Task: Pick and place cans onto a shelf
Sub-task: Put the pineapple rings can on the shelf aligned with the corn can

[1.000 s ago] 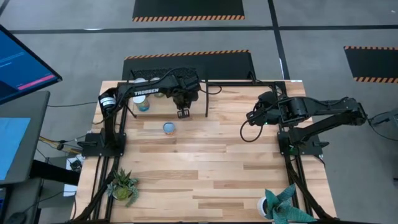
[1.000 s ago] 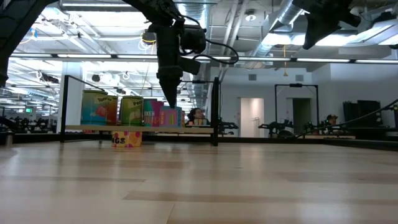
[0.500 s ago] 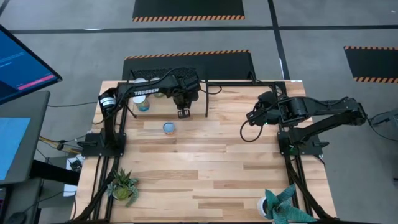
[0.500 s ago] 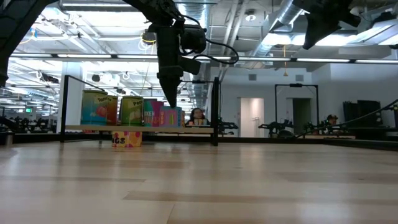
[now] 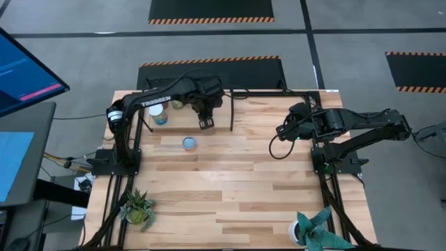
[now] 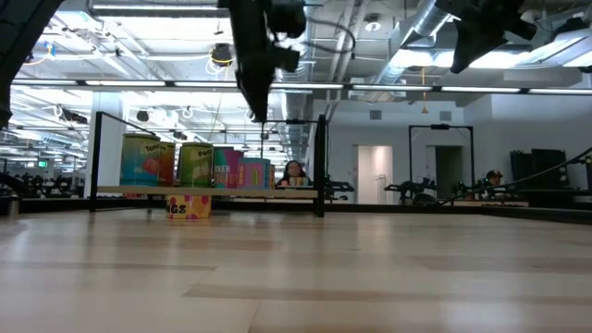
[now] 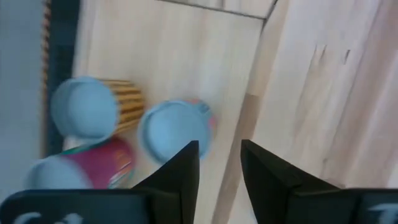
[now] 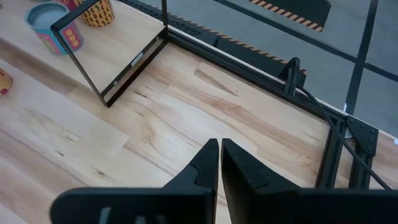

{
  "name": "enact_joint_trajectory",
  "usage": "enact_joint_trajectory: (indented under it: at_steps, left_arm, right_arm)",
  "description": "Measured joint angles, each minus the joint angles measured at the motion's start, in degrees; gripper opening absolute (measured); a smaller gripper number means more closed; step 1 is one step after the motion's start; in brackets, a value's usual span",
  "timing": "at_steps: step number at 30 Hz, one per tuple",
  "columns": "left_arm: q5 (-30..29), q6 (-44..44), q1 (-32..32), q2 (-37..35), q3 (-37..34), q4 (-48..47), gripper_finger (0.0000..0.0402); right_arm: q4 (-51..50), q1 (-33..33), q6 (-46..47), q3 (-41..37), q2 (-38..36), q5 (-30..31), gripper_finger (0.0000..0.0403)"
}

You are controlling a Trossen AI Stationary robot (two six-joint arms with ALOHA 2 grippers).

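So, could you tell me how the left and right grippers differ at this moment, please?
The left gripper hangs above the shelf by the cans, while the right gripper sits off to the table's right side, away from them. The left gripper's fingers show a gap between them; the right gripper's fingers are nearly closed. Both are empty.

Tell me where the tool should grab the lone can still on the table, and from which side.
Grip the can around its round side wall, coming straight down from above. It stands upright on the table, pale blue top up, apart from the shelf, with bare wood all round it, so the fingers can probably straddle it from any side.
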Motion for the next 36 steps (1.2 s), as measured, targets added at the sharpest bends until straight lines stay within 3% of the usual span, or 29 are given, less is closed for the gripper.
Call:
enact_joint_trajectory:
  at_steps: [5, 9, 12, 17, 25, 36]
  left_arm:
    - [-8.0, -0.2, 0.0, 0.0, 4.3, -9.2, 0.0107]
    - [-5.6, -1.3, 2.5, 0.0, -0.6, -13.3, 0.0107]
    - [-2.6, 0.9, 4.0, 0.1, -6.7, -10.7, 0.0107]
    - [-2.4, 1.2, 4.9, 0.1, -13.6, -6.4, 0.0107]
    - [-3.1, 3.8, 4.8, 0.1, -14.2, 2.5, 0.0107]
    - [-3.2, 4.0, 4.8, 0.1, -14.2, 6.7, 0.0107]
  right_arm:
    - [0.0, 0.0, 0.0, 0.0, 0.0, 0.0, 0.0043]
    - [0.0, 0.0, 0.0, 0.0, 0.0, -1.6, 0.0043]
    - [0.0, 0.0, 0.0, 0.0, 0.0, -1.7, 0.0043]
    - [0.0, 0.0, 0.0, 0.0, 0.0, -1.8, 0.0043]
    - [0.1, 0.0, 0.3, 0.0, 0.0, -1.8, 0.0043]
    - [0.2, 0.0, 0.5, 0.0, 0.0, -1.9, 0.0043]
